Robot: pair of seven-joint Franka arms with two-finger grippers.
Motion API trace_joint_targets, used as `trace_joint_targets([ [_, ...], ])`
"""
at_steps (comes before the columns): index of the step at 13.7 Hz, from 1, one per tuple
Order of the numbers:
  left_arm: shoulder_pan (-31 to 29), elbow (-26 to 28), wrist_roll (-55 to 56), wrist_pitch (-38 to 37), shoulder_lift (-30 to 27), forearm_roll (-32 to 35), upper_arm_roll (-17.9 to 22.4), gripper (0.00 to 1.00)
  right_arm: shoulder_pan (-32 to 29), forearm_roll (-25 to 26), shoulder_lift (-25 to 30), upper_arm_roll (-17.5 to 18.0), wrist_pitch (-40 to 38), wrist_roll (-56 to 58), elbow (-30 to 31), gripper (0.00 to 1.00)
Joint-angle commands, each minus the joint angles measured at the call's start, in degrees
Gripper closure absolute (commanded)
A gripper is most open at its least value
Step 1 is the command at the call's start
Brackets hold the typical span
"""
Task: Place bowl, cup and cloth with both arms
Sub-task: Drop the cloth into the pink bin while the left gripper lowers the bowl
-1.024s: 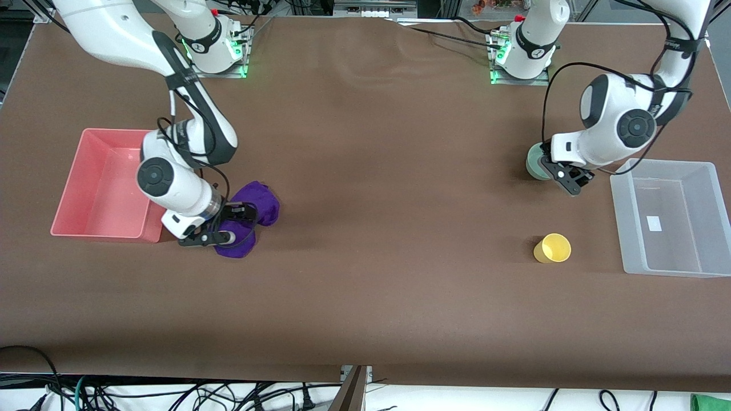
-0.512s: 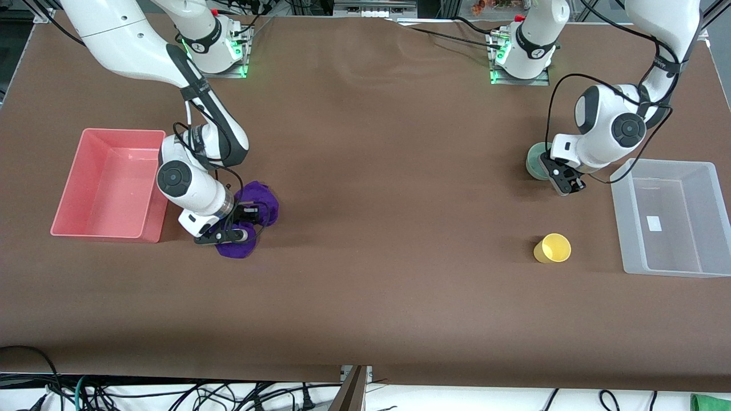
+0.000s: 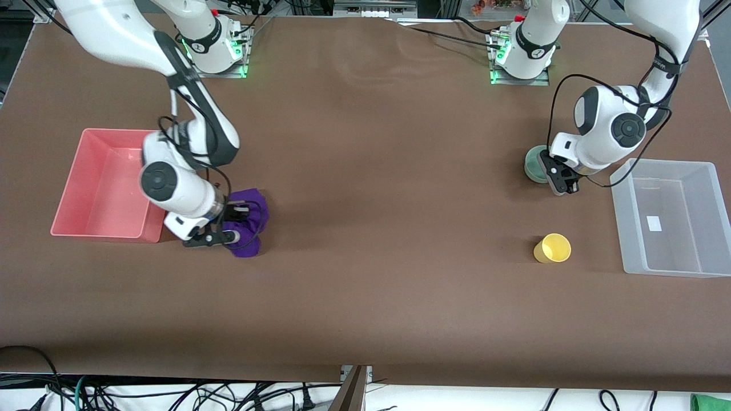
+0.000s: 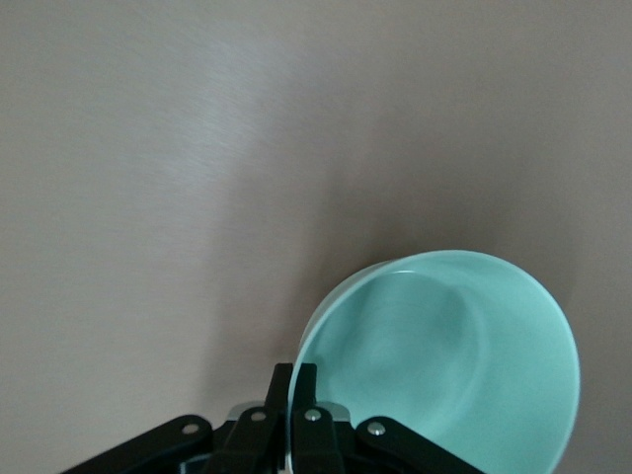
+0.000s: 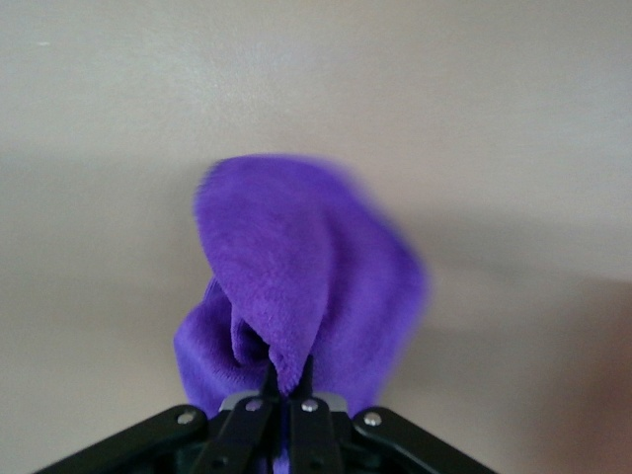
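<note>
Right gripper pinches the cloth; left gripper clamps the bowl — at its rim.

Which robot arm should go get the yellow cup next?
Probably the left: the cup sits at its end, near the clear bin. But the left gripper holds the bowl and must place it first.

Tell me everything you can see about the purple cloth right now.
The cloth is deep purple, soft and fuzzy like a towel, bunched into a lumpy fold. The right gripper is shut on it, the fingers pinching one fold in the right wrist view while the rest hangs below in loose drapes. In the front view it sits at the right arm's end of the table, beside the pink bin. Whether its lower edge touches the brown table cannot be told.
</note>
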State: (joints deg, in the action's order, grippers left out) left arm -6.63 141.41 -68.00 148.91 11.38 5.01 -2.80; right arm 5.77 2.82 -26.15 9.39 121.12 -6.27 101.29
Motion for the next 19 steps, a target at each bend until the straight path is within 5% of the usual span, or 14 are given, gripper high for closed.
trace_joint_targets([
  [1,-0.2,-6.5,-0.7,-12.4,-4.4,1.4,-0.1,1.0,-2.2,-0.1,4.9,-2.8,-17.1,8.8,-6.5,1.0],
  [3,-0.3,-17.4,-1.0,-27.0,-3.7,1.4,0.2,1.0,-2.2,-0.2,5.8,-8.2,-28.4,15.1,-10.7,1.0],
  [6,-5.1,-32.3,-2.5,-38.9,1.0,1.7,0.6,1.0,-2.3,0.0,6.7,-17.9,-31.7,24.7,-9.6,1.0],
  [8,-10.5,-43.1,-8.4,-40.3,7.1,1.8,0.6,1.0,-2.6,-0.4,6.4,-23.2,-30.9,29.8,-7.4,1.0],
  [13,-22.3,-63.7,-21.3,-39.6,25.1,3.3,0.5,1.0,-3.6,-0.4,5.6,-26.9,-21.4,29.9,3.7,1.0],
  [17,-25.3,-64.5,-21.9,-33.9,32.4,3.6,0.5,1.0,-4.2,-0.6,5.2,-28.3,-10.1,30.0,12.5,1.0],
  [18,-25.4,-63.9,-22.0,-33.2,33.5,3.5,0.5,1.0,-4.5,-0.6,5.1,-28.3,-8.4,30.0,13.3,0.82],
  [19,-25.4,-63.8,-21.9,-32.7,34.6,3.3,0.5,1.0,-4.5,-0.9,5.1,-28.4,-8.2,29.9,13.1,0.21],
])
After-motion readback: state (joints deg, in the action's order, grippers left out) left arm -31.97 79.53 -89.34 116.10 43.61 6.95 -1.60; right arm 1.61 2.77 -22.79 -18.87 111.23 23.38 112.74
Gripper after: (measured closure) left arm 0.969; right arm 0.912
